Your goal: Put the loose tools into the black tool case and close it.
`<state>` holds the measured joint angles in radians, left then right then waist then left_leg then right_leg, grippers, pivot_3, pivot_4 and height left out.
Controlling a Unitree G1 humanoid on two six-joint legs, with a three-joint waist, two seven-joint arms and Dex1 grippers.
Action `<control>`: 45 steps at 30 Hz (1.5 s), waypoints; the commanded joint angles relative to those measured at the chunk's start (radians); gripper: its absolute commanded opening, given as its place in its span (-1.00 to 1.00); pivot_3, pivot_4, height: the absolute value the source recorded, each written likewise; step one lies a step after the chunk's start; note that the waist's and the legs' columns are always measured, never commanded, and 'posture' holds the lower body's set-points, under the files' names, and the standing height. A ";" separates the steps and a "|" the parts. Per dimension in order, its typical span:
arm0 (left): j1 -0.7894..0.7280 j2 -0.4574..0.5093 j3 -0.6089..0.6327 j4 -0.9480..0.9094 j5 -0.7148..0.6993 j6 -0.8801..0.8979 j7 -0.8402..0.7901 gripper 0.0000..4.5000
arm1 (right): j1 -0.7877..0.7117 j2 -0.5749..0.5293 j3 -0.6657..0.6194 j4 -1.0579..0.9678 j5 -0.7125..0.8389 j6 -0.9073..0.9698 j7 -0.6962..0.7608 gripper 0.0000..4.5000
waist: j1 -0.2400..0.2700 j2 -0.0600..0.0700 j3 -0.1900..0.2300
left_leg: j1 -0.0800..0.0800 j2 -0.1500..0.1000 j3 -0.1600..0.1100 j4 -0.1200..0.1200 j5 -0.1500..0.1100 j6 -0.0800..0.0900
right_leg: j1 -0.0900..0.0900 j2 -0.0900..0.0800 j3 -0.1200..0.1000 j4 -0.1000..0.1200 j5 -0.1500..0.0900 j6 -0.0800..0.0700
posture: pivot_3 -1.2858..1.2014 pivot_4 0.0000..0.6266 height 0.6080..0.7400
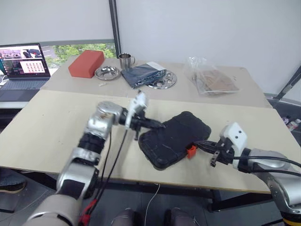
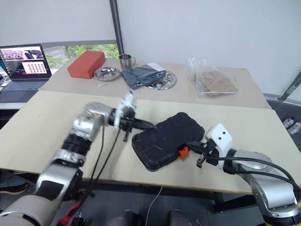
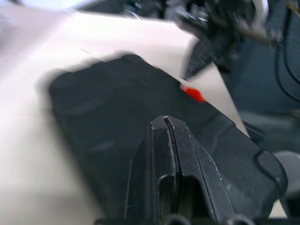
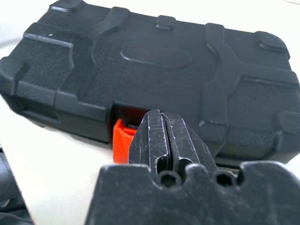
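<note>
now the black tool case (image 1: 174,139) lies flat on the tabletop (image 1: 56,122) with its lid facing up. both end effectors are pinched tight and hold nothing. the left end effector (image 1: 160,125) rests at the case's far edge. the right end effector (image 4: 164,133) should push the orange latch (image 4: 123,137) gently until it snaps. the right wrist view shows the latch sticking out up close; the head views show it small.

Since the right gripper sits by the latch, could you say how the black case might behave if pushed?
The case looks rigid moulded plastic, so it should slide whole across the table, not flex. Lying flat, it seems unlikely to tip. No corner overhangs the edge, so a nudge shouldn't drop it.
</note>
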<state>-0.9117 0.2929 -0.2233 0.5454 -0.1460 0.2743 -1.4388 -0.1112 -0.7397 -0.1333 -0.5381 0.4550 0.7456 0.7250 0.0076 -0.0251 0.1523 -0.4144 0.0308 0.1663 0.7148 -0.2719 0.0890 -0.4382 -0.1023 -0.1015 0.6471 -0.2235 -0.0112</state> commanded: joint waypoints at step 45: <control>-0.018 -0.019 -0.213 0.219 0.230 -0.515 0.050 -0.99 | -0.072 0.035 0.140 0.000 -0.107 -0.003 -0.101 -1.00 | -0.022 0.003 -0.003 | 0.006 0.001 0.001 0.000 -0.003 0.004 | 0.003 -0.004 0.003 -0.001 0.000 0.001 | 0.03 -0.52 0.94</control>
<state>-0.9784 0.2686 -0.3733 0.7162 0.0171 -0.2453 -1.3655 -0.1510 -0.7027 0.0330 -0.5007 0.3538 0.8031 0.6245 -0.0145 -0.0221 0.1493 -0.4083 0.0323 0.1677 0.7144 -0.2745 0.0929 -0.4353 -0.1062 -0.0986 0.6465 -0.2232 -0.0095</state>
